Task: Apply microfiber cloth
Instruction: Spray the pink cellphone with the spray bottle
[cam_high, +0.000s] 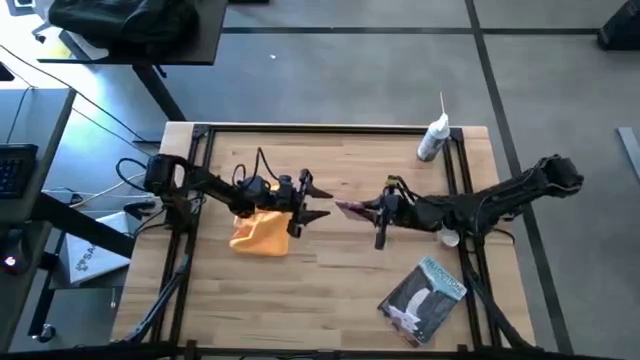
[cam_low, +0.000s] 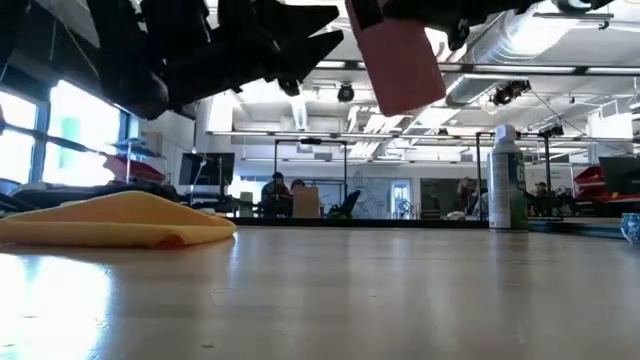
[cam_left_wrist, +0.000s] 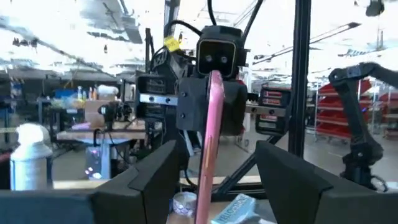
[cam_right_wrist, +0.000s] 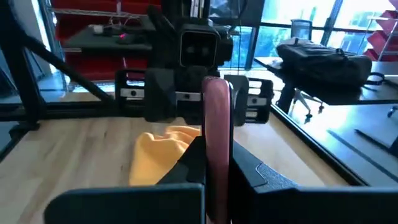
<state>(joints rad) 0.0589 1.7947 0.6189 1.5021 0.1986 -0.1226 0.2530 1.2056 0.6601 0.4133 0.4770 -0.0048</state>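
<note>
High view: grey-blue packet (cam_high: 424, 297) print unreadable; microfiber cloth (cam_high: 261, 231) unmarked.

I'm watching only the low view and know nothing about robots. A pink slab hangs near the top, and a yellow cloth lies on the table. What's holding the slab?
Observer: The right pincer is shut on the pink slab, over the table's middle.
Operator: And the other arm?
Observer: The left pincer is open and empty, pointing at the slab from the opposite side.
Operator: Does it have the cloth?
Observer: No. From above, the microfiber cloth lies loose beneath the left arm, partly covered by it.
</note>
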